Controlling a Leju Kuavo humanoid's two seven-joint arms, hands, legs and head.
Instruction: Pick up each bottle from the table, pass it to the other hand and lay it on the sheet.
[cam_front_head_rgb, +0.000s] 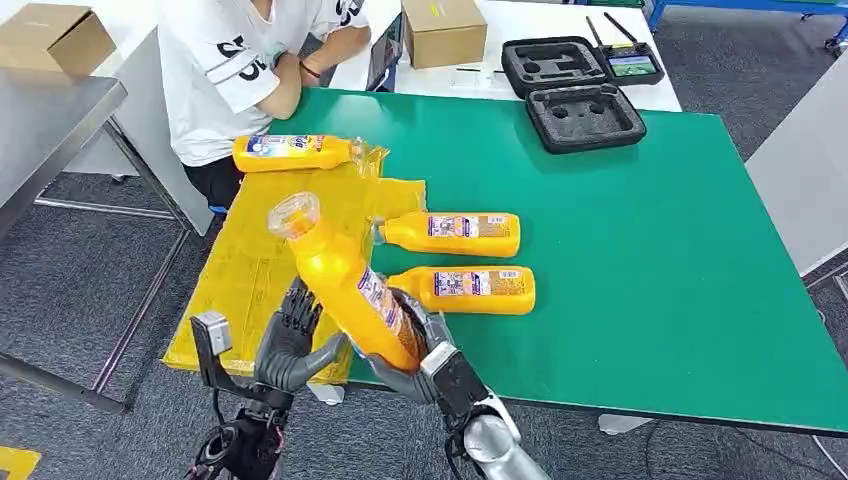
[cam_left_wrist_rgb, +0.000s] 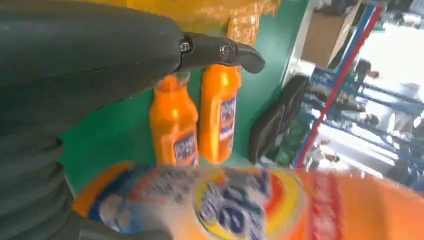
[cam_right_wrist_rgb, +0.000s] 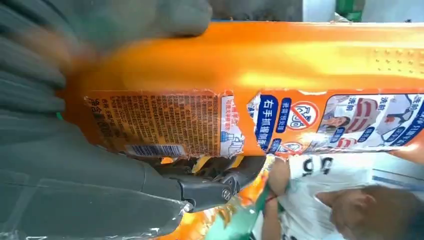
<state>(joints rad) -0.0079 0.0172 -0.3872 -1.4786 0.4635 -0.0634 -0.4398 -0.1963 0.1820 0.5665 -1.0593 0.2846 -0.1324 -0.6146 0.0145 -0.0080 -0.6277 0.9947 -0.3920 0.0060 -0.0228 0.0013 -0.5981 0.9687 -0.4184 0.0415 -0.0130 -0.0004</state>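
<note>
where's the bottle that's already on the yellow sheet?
Head view: the bottle lies on its side at the far edge of the yellow sheet, on the robot's left, just in front of the seated person.

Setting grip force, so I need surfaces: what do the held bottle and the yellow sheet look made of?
The held bottle looks like glossy orange plastic with a paper or film label torn at one edge, judging by its highlights. The yellow sheet seems to be thin, crinkled plastic film; its wrinkles and shiny edges suggest so.
</note>
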